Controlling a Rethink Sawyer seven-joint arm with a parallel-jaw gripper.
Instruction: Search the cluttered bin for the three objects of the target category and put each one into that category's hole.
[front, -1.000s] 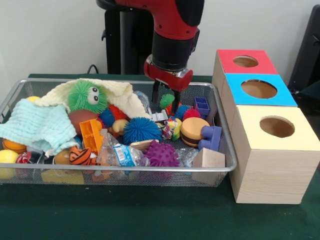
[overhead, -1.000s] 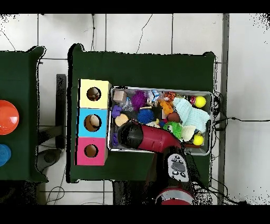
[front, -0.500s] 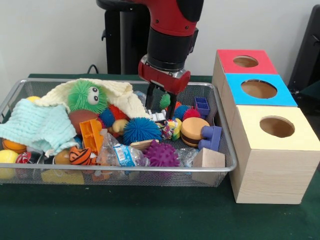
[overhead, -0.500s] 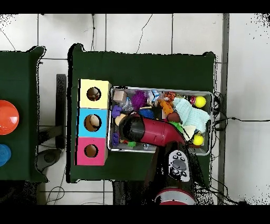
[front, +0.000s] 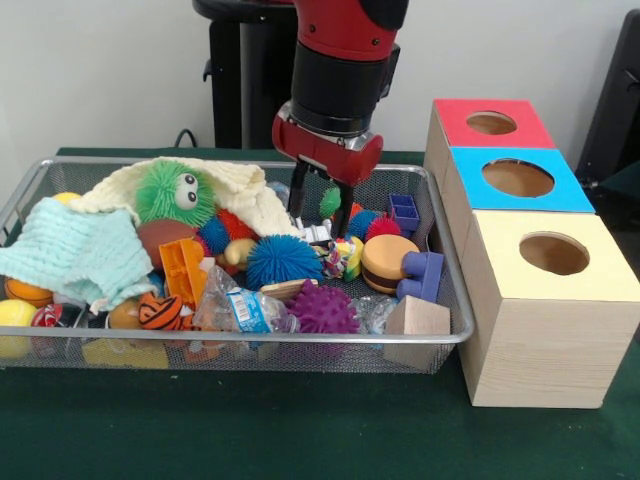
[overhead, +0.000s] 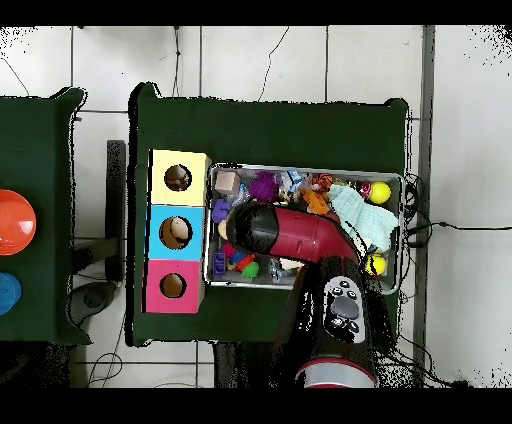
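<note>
Your gripper (front: 319, 213) hangs open and empty, fingers spread, over the middle of the bin (front: 20, 195), above a small silver piece and beside a confetti-patched lump (front: 343, 256) lying between the blue spiky ball (front: 282, 260) and the toy burger (front: 388, 262). The bin fills the worktop's centre. Toward the worktop's right edge in the front view, the yellow-topped box's hole (front: 553, 253) sits nearest the front edge.

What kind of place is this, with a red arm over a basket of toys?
Probably a robotics lab set up for a sorting test. A red robot arm stands at a green-covered table, over a wire bin of mixed toys beside wooden boxes with coloured, holed tops.
</note>
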